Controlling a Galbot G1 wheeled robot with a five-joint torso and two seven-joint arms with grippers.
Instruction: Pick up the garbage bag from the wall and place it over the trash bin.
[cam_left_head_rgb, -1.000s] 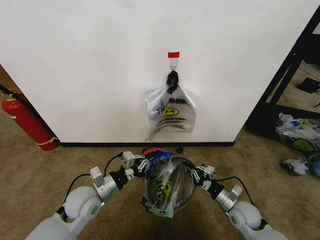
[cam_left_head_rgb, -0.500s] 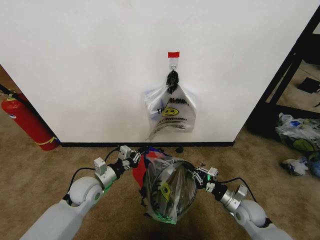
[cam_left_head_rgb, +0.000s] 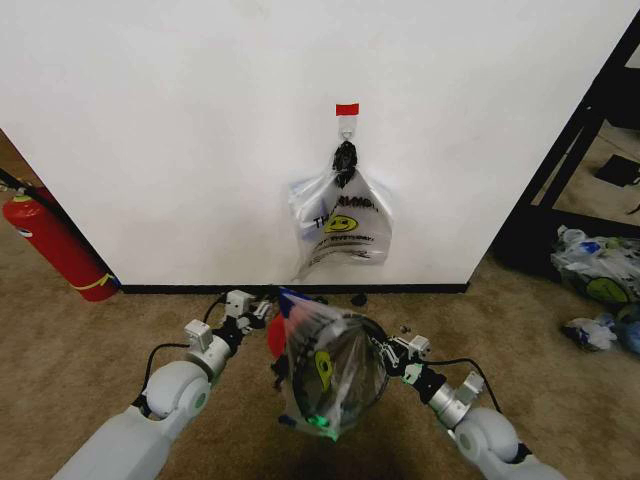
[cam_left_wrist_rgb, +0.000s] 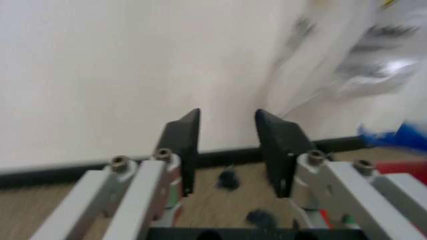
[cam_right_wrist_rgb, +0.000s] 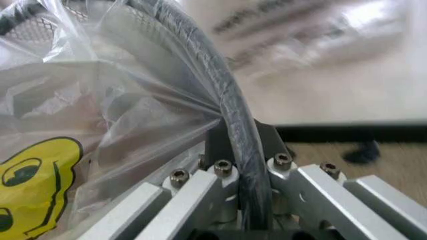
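Two arms are being shown low over brown carpet (cam_left_head_rgb: 90, 350), facing the white wall (cam_left_head_rgb: 200, 130) with its black skirting strip (cam_left_head_rgb: 200, 289). At far left a red fire extinguisher (cam_left_head_rgb: 55, 245) is standing against the wall. The left gripper (cam_left_head_rgb: 262, 309) is being held just left of the trash bin (cam_left_head_rgb: 372, 345), its jaws parted and empty; in the left wrist view its fingers (cam_left_wrist_rgb: 183, 145) are pointing at the skirting with nothing between them. The garbage bag (cam_left_head_rgb: 325, 375) is draped over the bin's mouth, yellow smiley facing up, and the bin is tilted toward the camera. A thicker bunch of bags (cam_left_head_rgb: 340, 225) is hanging from the hook (cam_left_head_rgb: 347, 128) under a red tape square (cam_left_head_rgb: 347, 108); its black lettering is too blurred to be read. The right gripper (cam_left_head_rgb: 385, 352) is clamped on the bin's rim through the plastic, as seen in the right wrist view (cam_right_wrist_rgb: 243, 150). Clear sacks of rubbish (cam_left_head_rgb: 595, 270) are lying at far right beside a dark frame (cam_left_head_rgb: 570, 160).
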